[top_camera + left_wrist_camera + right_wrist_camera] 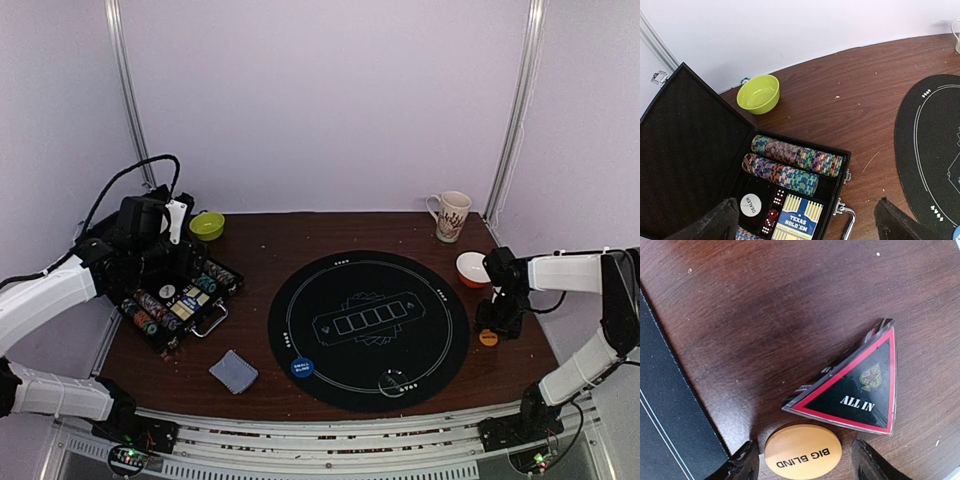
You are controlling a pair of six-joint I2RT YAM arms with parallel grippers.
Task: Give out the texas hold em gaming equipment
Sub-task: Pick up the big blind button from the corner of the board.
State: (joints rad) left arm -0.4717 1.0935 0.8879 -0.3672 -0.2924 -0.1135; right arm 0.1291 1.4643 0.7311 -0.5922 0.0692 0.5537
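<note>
An orange "BIG BLIND" disc (802,452) lies on the brown table (765,315) between the fingers of my right gripper (805,466). The gripper is open, with a narrow gap on each side of the disc. A black-and-red triangular "ALL IN" plaque (852,390) lies just beyond the disc. From above, the right gripper (490,331) stands over the orange disc (488,339), right of the black round mat (368,285). My left gripper (805,227) hangs wide open over the open case (685,145), which holds rows of striped chips (790,162), a white dealer button (752,204), red dice and a "TEXAS HOLD'EM" card box (795,220).
A blue disc (301,367) and a clear disc (393,380) lie on the mat's near edge. A grey-blue cloth (233,371) rests left of the mat. A green bowl (207,225) sits behind the case. A mug (451,215) and a red-and-white bowl (472,268) stand at the back right.
</note>
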